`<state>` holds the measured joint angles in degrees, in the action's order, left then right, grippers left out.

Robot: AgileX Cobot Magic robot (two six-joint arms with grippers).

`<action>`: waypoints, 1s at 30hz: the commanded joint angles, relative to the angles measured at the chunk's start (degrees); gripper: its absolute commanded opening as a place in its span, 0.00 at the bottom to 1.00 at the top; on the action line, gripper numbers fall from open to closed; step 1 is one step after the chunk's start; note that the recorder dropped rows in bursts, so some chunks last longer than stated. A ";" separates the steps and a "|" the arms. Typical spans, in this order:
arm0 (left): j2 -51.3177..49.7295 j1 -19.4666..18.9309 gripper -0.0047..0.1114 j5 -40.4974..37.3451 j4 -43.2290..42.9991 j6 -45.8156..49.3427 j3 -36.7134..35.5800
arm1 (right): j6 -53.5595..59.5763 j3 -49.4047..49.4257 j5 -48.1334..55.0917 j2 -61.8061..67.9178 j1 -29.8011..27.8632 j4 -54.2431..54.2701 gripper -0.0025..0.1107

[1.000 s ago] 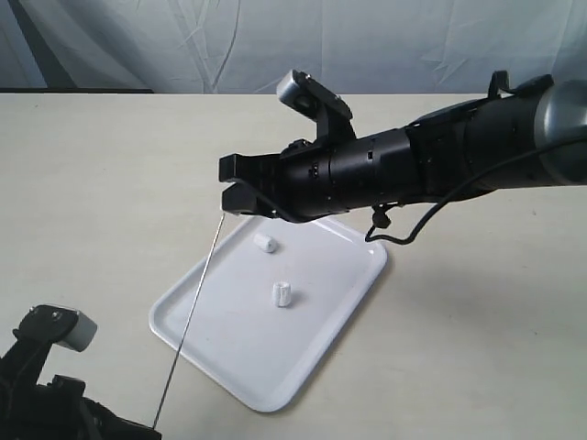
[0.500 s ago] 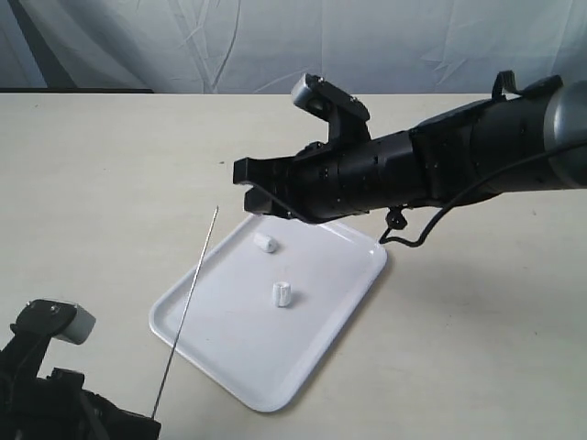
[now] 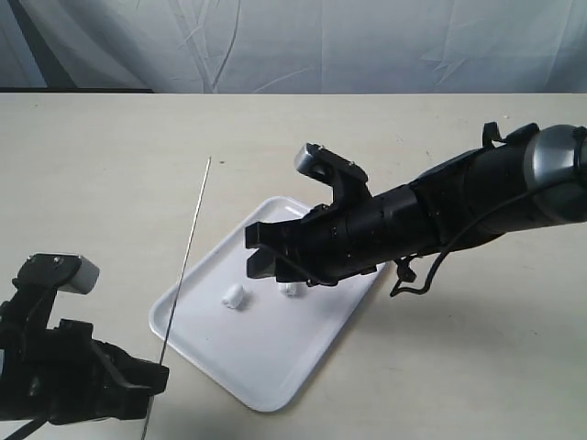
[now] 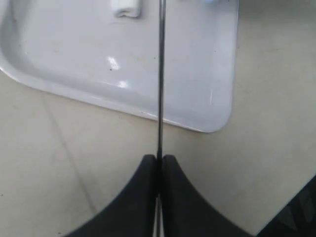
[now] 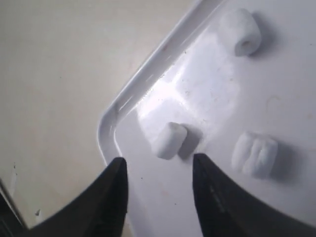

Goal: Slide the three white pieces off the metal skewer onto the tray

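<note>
Holding end: your left end effector (image 4: 158, 160) is clamped shut on the metal skewer (image 4: 160, 74) close to one end. That grip leaves the long free length running out ahead of its tips, with nothing to stop pieces sliding off.
Metal skewer: every part that shows is bare. In the exterior view it slants away from the left end effector, crosses the nearest corner of the tray (image 3: 275, 357), and its tip lies beyond the tray over the counter (image 3: 477, 367). You cannot read its height above the counter.
Stripping end: your right end effector (image 5: 160, 192) has its fingers apart and grips nothing. It hangs low, nose down over the tray, well apart from the rod.
Three white pieces (image 5: 169, 140): all three lie on the tray floor just ahead of the right end effector's open fingers. One sits nearest them, close to the rim corner. One lies a little to the side of it, and one farther out. None of them touch.
Tray: it sits flat on the counter between your two end effectors, under the rod's free length, which puts it where falling pieces land.
Stage: judging by the bare rod and the three pieces on the tray, the sliding looks done.
Caution: the rod is long and thin, so a small wrist turn at the left end effector probably swings its far tip widely. Keep it away from the tray rim.
</note>
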<state>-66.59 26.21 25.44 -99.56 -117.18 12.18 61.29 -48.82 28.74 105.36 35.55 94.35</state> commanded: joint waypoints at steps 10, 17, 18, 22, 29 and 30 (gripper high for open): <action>1.77 0.17 0.04 -7.04 -0.38 3.81 4.31 | -2.56 0.13 -3.74 -18.40 -4.04 -16.66 0.39; 2.69 0.17 0.04 -6.32 -0.38 3.82 6.33 | -12.38 0.13 -0.32 -29.09 -12.84 -26.93 0.39; 1.83 0.17 0.04 -5.61 -0.38 3.71 6.46 | -12.38 0.13 -0.08 -29.96 -12.84 -26.93 0.39; -3.03 0.17 0.04 -2.51 -0.38 3.44 7.08 | -12.38 0.13 0.52 -31.91 -12.84 -26.79 0.39; -14.42 0.17 0.04 -0.69 -0.38 5.22 14.07 | -12.42 0.13 4.23 -32.17 -12.84 -26.79 0.39; -16.29 0.17 0.04 -0.33 -0.38 5.22 15.34 | -12.42 0.13 5.00 -32.17 -12.84 -26.79 0.39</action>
<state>-78.69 26.21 24.48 -99.94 -112.58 24.69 48.83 -48.78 31.88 73.66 23.08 67.97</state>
